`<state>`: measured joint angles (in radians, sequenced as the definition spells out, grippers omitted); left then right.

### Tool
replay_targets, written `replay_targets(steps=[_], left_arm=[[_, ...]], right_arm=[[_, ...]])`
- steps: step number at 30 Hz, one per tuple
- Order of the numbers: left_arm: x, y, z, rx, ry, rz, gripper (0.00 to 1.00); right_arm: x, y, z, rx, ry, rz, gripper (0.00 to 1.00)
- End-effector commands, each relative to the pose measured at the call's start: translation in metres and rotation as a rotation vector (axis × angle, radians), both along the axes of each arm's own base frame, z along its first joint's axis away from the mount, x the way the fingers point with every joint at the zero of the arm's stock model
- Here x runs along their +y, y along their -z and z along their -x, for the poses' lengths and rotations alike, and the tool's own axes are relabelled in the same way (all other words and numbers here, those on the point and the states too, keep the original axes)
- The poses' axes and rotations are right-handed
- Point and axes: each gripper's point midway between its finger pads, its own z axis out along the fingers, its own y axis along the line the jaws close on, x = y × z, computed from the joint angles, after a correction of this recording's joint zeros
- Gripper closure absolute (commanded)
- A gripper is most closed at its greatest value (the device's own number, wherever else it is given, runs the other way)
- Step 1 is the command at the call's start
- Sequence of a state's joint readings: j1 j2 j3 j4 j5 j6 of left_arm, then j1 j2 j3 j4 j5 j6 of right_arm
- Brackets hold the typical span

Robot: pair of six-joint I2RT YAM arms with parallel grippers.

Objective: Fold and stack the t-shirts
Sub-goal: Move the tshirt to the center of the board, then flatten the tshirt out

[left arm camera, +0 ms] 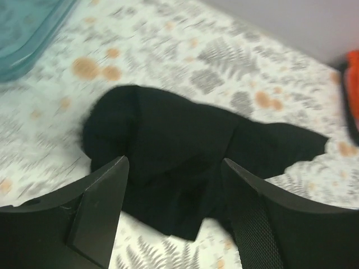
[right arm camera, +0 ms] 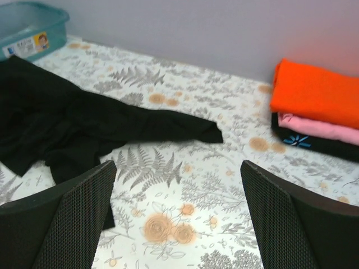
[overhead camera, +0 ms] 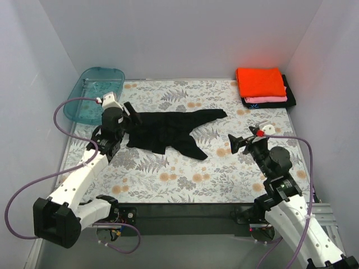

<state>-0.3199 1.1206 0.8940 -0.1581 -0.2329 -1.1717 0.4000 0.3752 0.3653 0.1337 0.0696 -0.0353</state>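
Observation:
A large plain black t-shirt lies crumpled in the middle of the table; it also shows in the left wrist view and the right wrist view. At the back right is a folded stack: the orange shirt on top, the pink shirt under it, and the black shirt with a light-blue mark at the bottom. My left gripper is open high above the black shirt's left end. My right gripper is open and empty over bare tablecloth, right of the shirt.
A teal see-through tub stands at the back left, also seen in the left wrist view and the right wrist view. The floral tablecloth covers the table. Grey walls close in on three sides.

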Motion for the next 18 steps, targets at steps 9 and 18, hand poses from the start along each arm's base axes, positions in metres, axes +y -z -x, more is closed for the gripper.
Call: replay_targets(steps=[9,18], left_arm=[[0.000,0.054,0.061,0.170,0.044,0.074,0.27],[-0.058,0.110,0.059,0.411,0.166,0.285,0.26]], right_arm=[[0.074,0.055,-0.037,0.562,-0.223,-0.023,0.02],[0.088,0.104,-0.095,0.806,-0.148,-0.061,0.05]])
